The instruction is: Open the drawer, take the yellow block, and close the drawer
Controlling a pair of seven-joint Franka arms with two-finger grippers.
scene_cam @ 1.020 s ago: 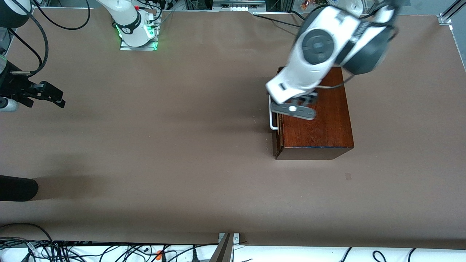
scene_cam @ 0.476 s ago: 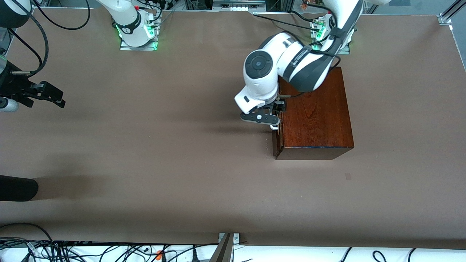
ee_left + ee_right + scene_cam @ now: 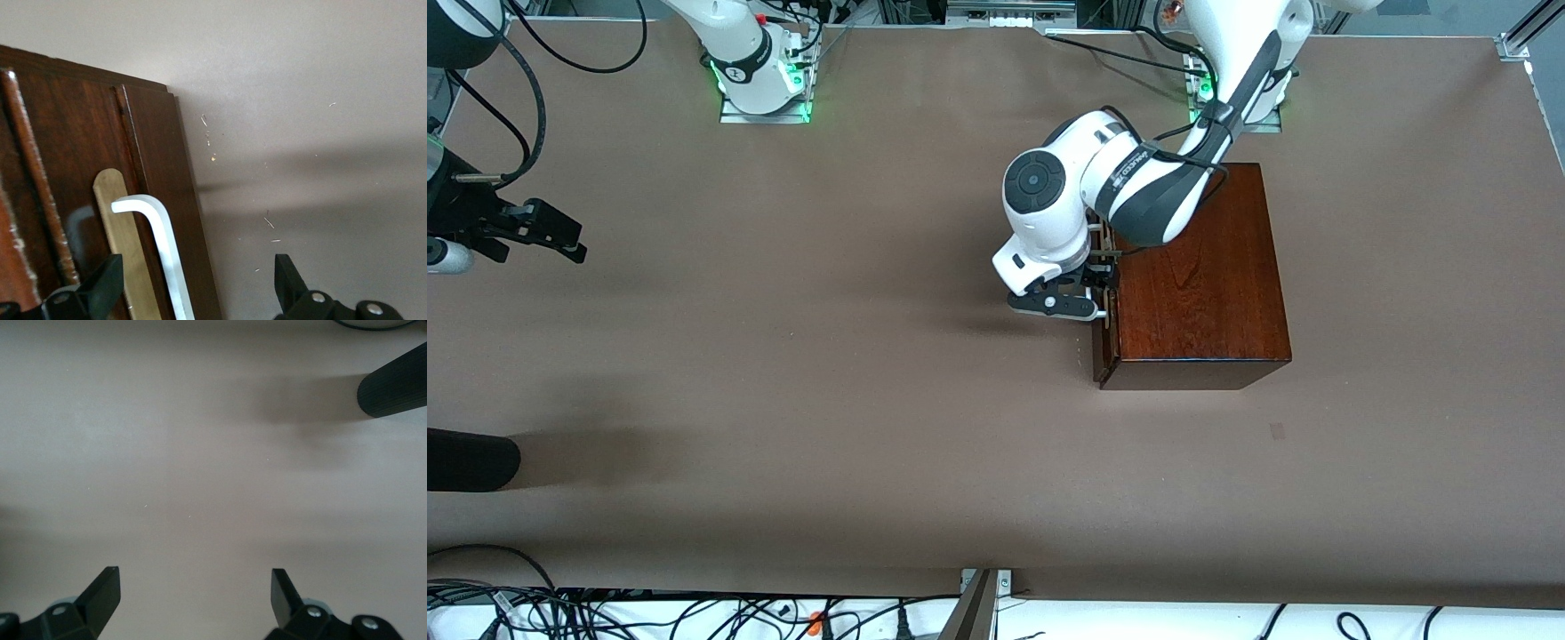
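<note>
- We see the wooden box (image 3: 1200, 276) standing on the brown table (image 3: 827, 373), toward the left arm's end, just in front of that arm's base.
- The drawer (image 3: 1104, 347) is in the box's face that looks toward the right arm's end; it sits all but flush with the box, so nothing of its inside shows.
- The yellow block is not visible to us in any view.
- The left gripper (image 3: 1089, 298) is at the drawer front, level with the white handle (image 3: 163, 250). In the left wrist view its fingers (image 3: 100, 290) stand apart, one on either side of the handle bar, not clenched on it.
- The right gripper (image 3: 534, 233) waits over bare table at the right arm's end, well apart from the box, its fingers (image 3: 100, 597) spread wide and holding nothing.
</note>
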